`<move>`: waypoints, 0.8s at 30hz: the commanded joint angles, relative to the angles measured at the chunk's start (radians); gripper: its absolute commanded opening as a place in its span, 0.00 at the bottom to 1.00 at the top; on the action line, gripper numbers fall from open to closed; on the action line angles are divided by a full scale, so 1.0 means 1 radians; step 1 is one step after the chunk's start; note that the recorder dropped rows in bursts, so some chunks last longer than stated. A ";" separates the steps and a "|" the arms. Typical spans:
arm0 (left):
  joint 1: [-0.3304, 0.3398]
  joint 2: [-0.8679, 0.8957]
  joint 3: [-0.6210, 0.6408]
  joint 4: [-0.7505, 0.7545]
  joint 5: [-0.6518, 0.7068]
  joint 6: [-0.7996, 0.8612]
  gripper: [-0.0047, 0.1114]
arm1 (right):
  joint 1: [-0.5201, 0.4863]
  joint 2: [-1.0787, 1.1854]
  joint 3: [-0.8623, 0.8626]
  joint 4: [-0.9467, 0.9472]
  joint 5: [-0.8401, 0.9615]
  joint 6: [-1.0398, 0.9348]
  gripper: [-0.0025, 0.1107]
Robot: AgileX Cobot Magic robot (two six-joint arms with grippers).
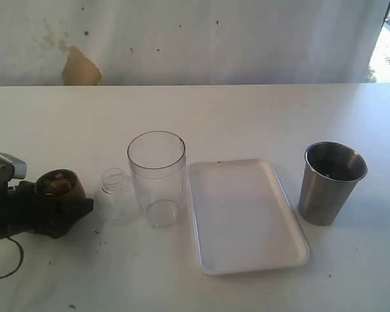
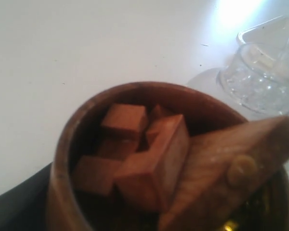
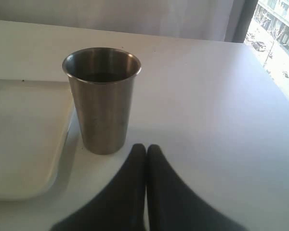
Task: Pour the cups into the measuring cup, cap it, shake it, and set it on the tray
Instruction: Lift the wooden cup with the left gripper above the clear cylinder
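Exterior view: on the white table (image 1: 260,110), far left, the left gripper (image 1: 65,207), black, set low about the wooden cup (image 1: 58,184). Cannot tell from here whether clamped on that cup or merely around it. Just beside, the cap (image 1: 116,190), upright with neck on top, close against the measuring cup (image 1: 157,177), itself upright and uncapped. Next, near the measuring cup, the tray (image 1: 244,260), lying flat. Close by to the right, off the tray, the steel tumbler (image 1: 330,185), upright. Left wrist view: wooden cup (image 2: 62,144) very close, brown blocks (image 2: 149,159) heaped inside, a paler wooden piece (image 2: 231,163) slanting over the rim, blurred. Beyond, on the table, the cap (image 2: 260,77). Fingers hardly in sight, so width of grip again not to be told. Right wrist view: right gripper (image 3: 145,151) with both fingers pressed flat together, holding nothing, well above the table and just short of the steel tumbler (image 3: 102,101). Tumbler upright just beside the rim of the tray (image 3: 24,144), outside it.
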 commanded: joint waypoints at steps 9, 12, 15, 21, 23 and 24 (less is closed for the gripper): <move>-0.001 -0.069 -0.022 -0.015 -0.137 -0.038 0.04 | -0.006 -0.005 0.005 -0.007 -0.008 0.005 0.02; -0.001 -0.096 -0.047 0.008 -0.137 -0.094 0.04 | -0.006 -0.005 0.005 -0.007 -0.008 0.005 0.02; -0.001 -0.101 -0.076 0.074 -0.137 -0.180 0.04 | -0.006 -0.005 0.005 -0.007 -0.008 0.005 0.02; -0.021 -0.105 -0.181 0.166 -0.137 -0.542 0.04 | -0.006 -0.005 0.005 -0.007 -0.008 0.005 0.02; -0.040 -0.122 -0.215 0.192 -0.137 -0.576 0.04 | -0.006 -0.005 0.005 -0.007 -0.008 0.005 0.02; -0.049 -0.129 -0.228 0.192 -0.137 -0.585 0.04 | -0.006 -0.005 0.005 -0.007 -0.008 0.005 0.02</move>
